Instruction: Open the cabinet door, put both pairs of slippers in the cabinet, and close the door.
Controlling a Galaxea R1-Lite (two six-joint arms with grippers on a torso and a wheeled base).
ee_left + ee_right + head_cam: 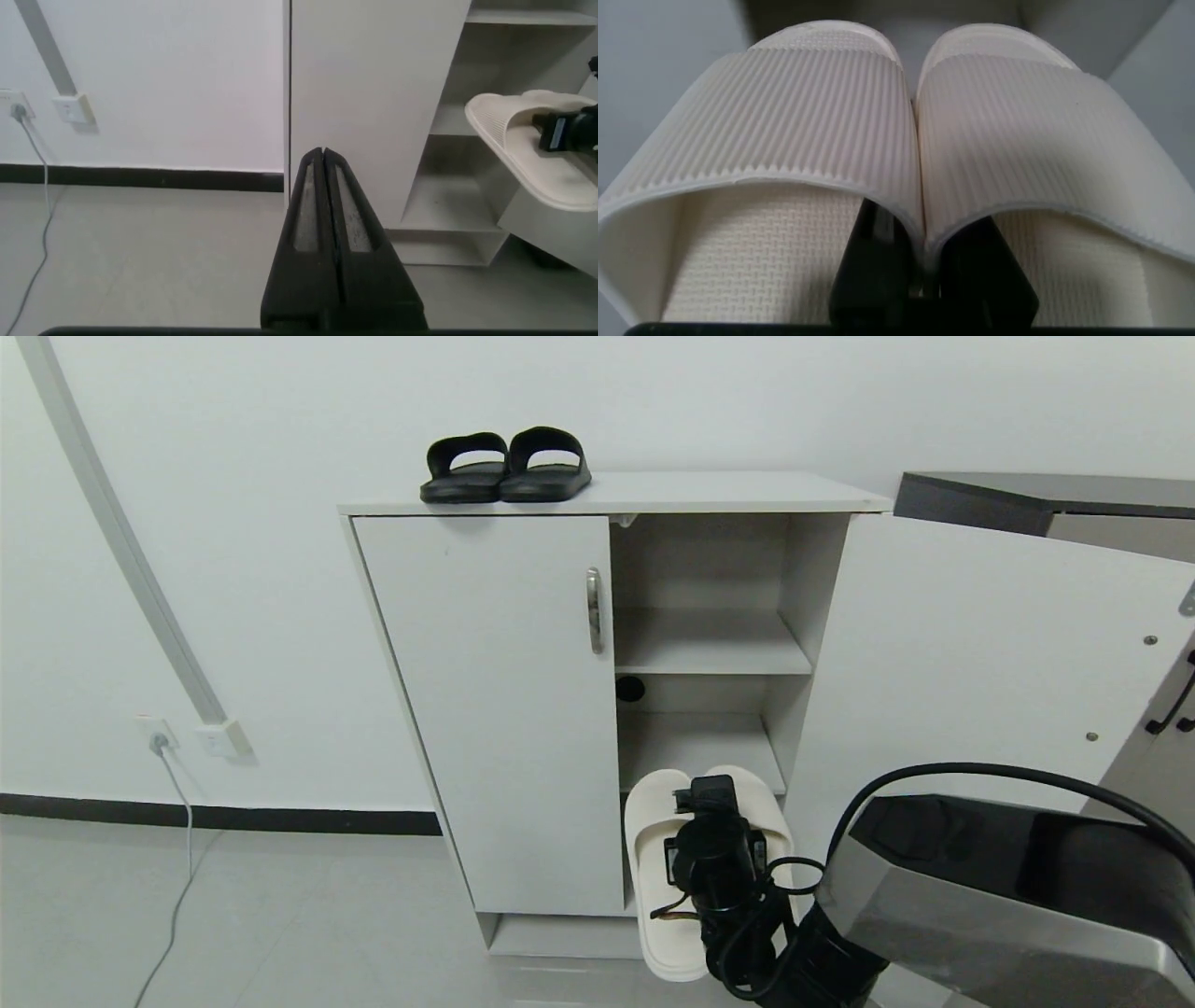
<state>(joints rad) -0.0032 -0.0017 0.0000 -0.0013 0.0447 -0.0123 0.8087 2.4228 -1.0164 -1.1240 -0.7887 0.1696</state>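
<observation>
White slippers [647, 840]: held as a pair in the air just in front of the cabinet's open right half. The toes are near the front edge of the lower shelf [695, 751] and the heels hang out toward the robot.
Right gripper [711, 793]: clenched on the two inner strap edges where the slippers meet, so both hang from one pinch.
Cabinet [728, 490]: right door [980, 653] swung wide, left door [495, 709] closed, upper shelf [709, 653] and lower shelf both bare.
Black slippers [505, 467]: side by side on the cabinet's top, near its front left corner.
Left gripper [323, 163]: closed tight on nothing, low beside the closed left door, well apart from the white pair.
Step in hand: judged to be sliding the white pair into a compartment; which one cannot be told for sure.
How to do it well: keep the pair level and lift the toes clear of the shelf's front edge. Go deep enough that the heels pass the cabinet's front edge, then let go; otherwise the door may catch them.
Risk: with one pinch on two straps, a tilt could let one slipper slide free.
</observation>
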